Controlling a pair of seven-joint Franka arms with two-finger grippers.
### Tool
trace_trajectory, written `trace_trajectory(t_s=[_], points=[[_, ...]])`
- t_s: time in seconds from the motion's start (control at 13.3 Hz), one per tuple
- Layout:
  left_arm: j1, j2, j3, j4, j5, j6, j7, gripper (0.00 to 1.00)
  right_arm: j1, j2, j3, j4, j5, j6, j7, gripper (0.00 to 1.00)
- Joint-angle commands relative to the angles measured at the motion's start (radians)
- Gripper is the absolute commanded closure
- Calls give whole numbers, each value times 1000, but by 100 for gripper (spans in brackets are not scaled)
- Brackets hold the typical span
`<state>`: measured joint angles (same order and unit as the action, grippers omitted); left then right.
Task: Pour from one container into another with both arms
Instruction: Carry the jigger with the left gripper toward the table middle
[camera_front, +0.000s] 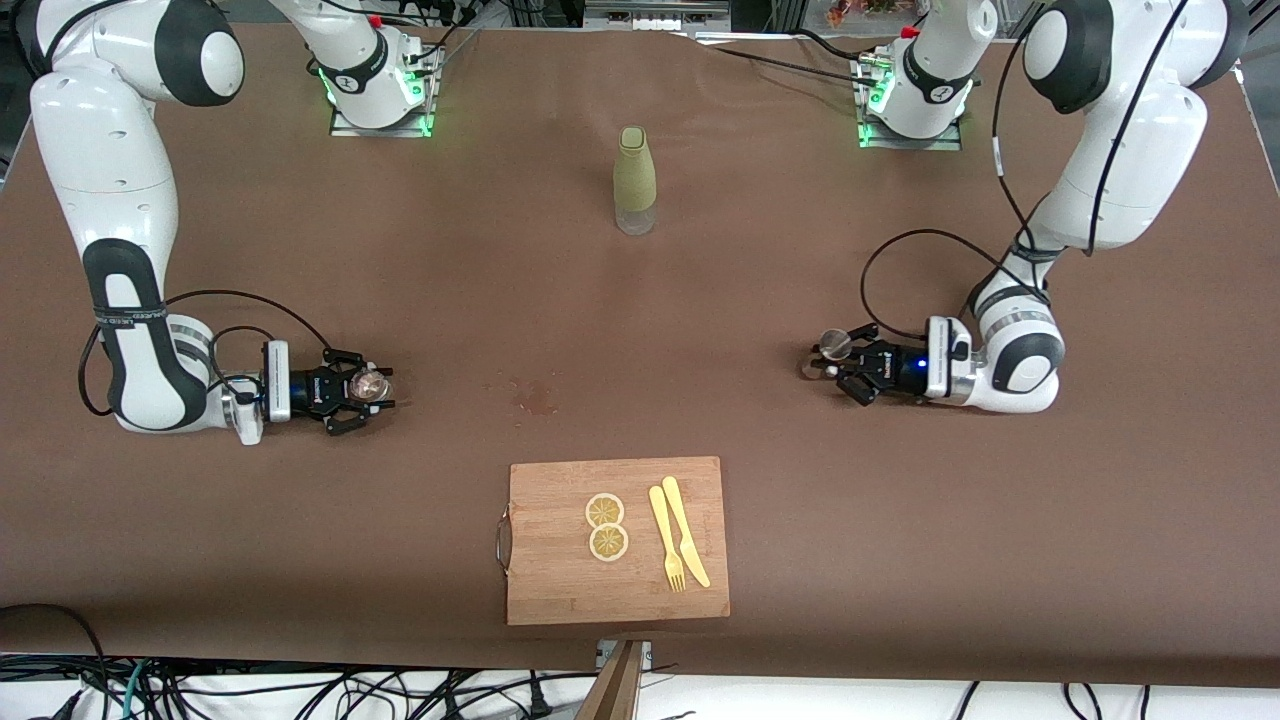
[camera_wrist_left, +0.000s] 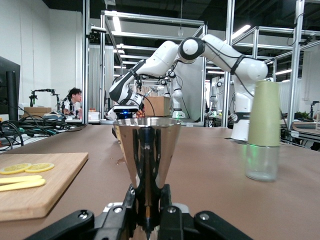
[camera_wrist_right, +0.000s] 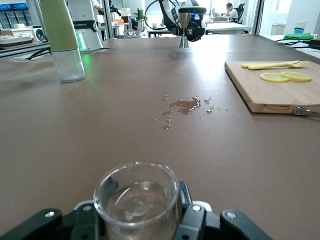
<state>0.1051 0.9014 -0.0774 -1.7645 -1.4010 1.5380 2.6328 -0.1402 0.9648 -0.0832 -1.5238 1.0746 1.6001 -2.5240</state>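
The clear glass tumbler (camera_front: 371, 383) stands upright near the right arm's end of the table. My right gripper (camera_front: 366, 389) reaches in low and level, and its fingers are closing on the tumbler's sides. In the right wrist view the tumbler (camera_wrist_right: 137, 200) stands in the space between the black fingers (camera_wrist_right: 186, 202). The silvery jigger (camera_front: 832, 350) is upright toward the left arm's end, with my left gripper (camera_front: 838, 368) shut on its narrow waist. In the left wrist view the jigger's upper cone (camera_wrist_left: 147, 147) rises straight out of the shut left gripper (camera_wrist_left: 148, 200).
A tall green-sleeved bottle (camera_front: 635, 180) stands mid-table, nearer the arm bases. A wooden cutting board (camera_front: 560, 585) lies near the front edge with two lemon slices (camera_front: 606, 526) and a yellow knife and fork (camera_front: 678, 545). A wet patch (camera_front: 535, 398) marks the cloth between the grippers.
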Motion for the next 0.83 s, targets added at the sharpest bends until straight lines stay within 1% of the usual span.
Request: trace_trajectory(t_s=[0.0, 0.08, 0.3, 0.38, 0.45, 0.53, 0.6, 0.68, 0.75], points=[[-92, -68, -4, -19, -61, 103, -25, 100, -10, 18, 6, 27, 15, -19, -4, 47], [-122, -71, -4, -19, -88, 137, -30, 100, -10, 18, 6, 27, 15, -20, -4, 47], [-240, -67, -5, -19, -223, 204, -36, 100, -10, 18, 6, 27, 15, -20, -4, 58], [-284, -65, -7, -19, -278, 232, -34, 100, -10, 18, 6, 27, 15, -20, -3, 58], [-330, -65, -7, -18, -339, 254, -34, 100, -10, 18, 6, 27, 15, -20, -3, 62], [-369, -61, -7, -10, -383, 280, -36, 100, -10, 18, 6, 27, 15, -20, -3, 63], [-401, -50, -7, 17, -404, 306, -36, 100, -10, 18, 6, 27, 15, -20, -3, 66], [-428, -42, -7, 42, -429, 326, -39, 100, -10, 18, 6, 27, 15, -20, -1, 66], [-462, -38, -7, 46, -484, 330, -54, 100, -10, 17, 6, 27, 15, -20, 1, 67]])
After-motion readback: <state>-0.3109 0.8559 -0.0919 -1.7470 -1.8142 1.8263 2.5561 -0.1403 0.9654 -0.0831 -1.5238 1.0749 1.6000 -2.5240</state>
